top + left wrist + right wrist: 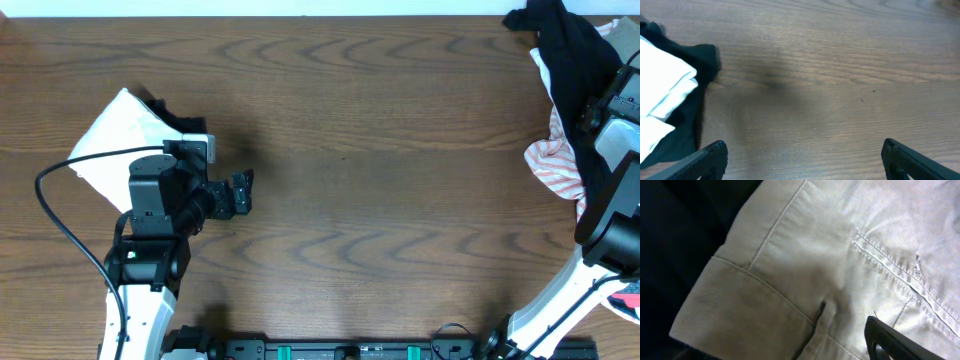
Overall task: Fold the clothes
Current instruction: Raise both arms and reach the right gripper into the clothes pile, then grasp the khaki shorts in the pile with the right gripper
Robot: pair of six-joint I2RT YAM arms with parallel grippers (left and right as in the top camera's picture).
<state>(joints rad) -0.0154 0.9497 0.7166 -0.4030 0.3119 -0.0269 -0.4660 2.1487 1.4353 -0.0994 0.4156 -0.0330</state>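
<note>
Shorts [805,255] lie under the right tool [615,100] at the far right of the tabletop [380,150], not yet pulled out for folding.
Overhead: the left tool [243,193] hangs over bare wood at the left, just beside the white folded cloth [110,145]; the right tool is down in the heap of black garment [570,55] and pink-and-white striped garment [555,165] at the far right edge. Left wrist: its fingers [715,157] stand wide apart, holding nothing. Right wrist: pale sage fabric fills the frame, cuffed hem and pocket stitching close up, dark cloth at the left. Only one finger [890,341] shows, but this tool is wide open. Likely trouble: a pinch taking only the cuff edge could slip, or it could catch the black garment too and drag the heap along.
</note>
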